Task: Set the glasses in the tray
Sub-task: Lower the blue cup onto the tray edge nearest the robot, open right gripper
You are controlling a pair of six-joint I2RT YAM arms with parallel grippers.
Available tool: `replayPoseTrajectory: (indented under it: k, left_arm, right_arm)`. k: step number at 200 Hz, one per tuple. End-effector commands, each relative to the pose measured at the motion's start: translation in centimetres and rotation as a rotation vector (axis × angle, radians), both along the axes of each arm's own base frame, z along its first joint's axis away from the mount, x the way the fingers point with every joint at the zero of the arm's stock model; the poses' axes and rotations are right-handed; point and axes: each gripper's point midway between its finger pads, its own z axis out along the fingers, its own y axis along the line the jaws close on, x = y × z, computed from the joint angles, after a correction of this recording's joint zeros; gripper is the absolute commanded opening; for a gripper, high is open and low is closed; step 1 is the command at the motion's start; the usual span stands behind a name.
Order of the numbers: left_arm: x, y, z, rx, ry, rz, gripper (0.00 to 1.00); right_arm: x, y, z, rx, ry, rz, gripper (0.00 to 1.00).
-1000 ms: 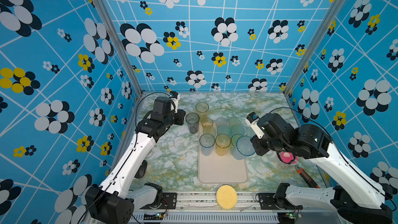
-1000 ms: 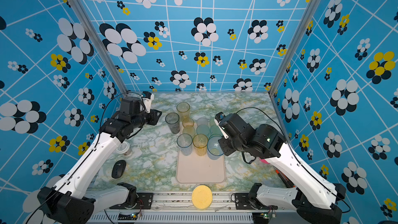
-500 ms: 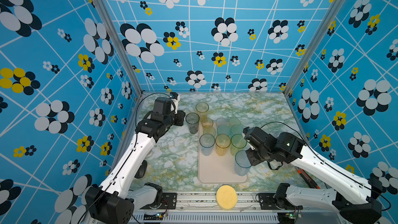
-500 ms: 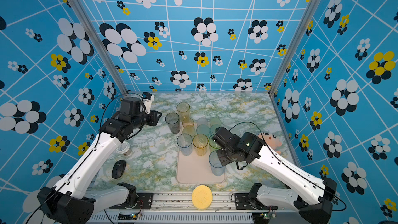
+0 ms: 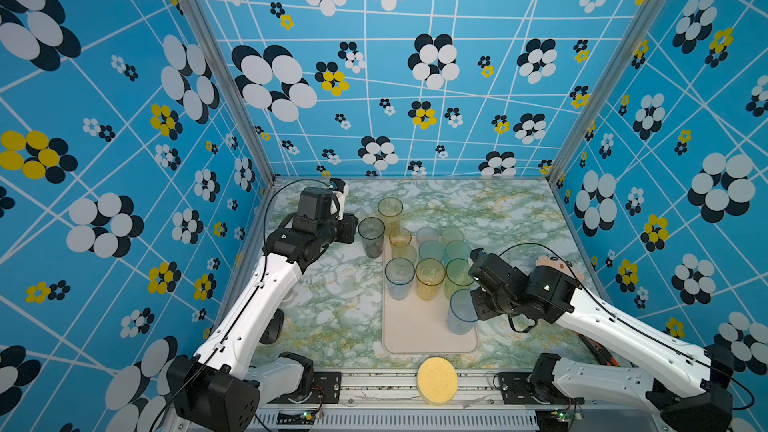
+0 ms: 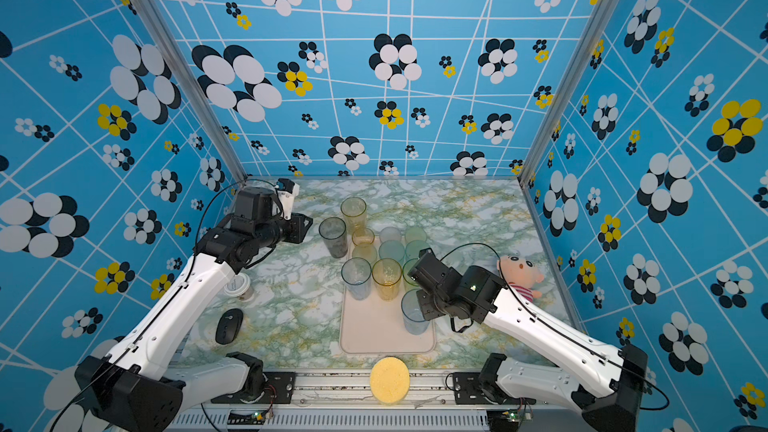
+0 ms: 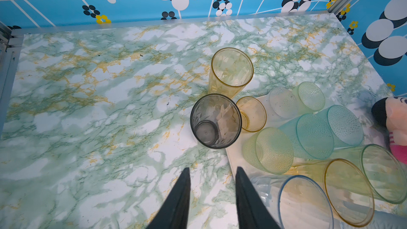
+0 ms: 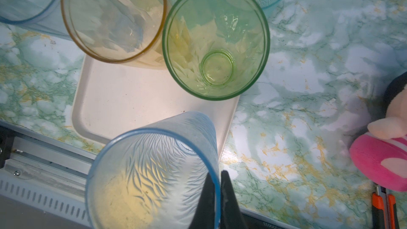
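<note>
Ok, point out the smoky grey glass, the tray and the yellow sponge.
smoky grey glass (image 5: 372, 245), in a top view, side wall.
tray (image 5: 415, 326), in a top view, bare floor near the front.
yellow sponge (image 5: 437, 380), in a top view, middle of its face.

Robot test booth, flower-print walls (image 5: 374, 76)

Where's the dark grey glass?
In both top views the grey glass stands upright on the table, just left of the tray's far corner, between the left gripper and a short amber glass.
</note>
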Motion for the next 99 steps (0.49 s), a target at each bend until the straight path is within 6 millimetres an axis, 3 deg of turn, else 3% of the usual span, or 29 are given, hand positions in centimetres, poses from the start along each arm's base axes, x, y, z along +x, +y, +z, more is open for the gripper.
replayPoseTrajectory:
  k: [1, 99]
  left_arm:
    - [0.2, 0.1, 0.8, 0.019, -0.013, -0.001, 0.36]
    - [0.4, 0.0, 0.6, 0.023, -0.001, -0.008, 0.37]
  right_arm:
    - [0.8, -0.1, 0.0, 0.01, -0.048, -0.041, 0.0]
    - [0.8, -0.3, -2.0, -0.012, -0.033, -0.067, 0.0]
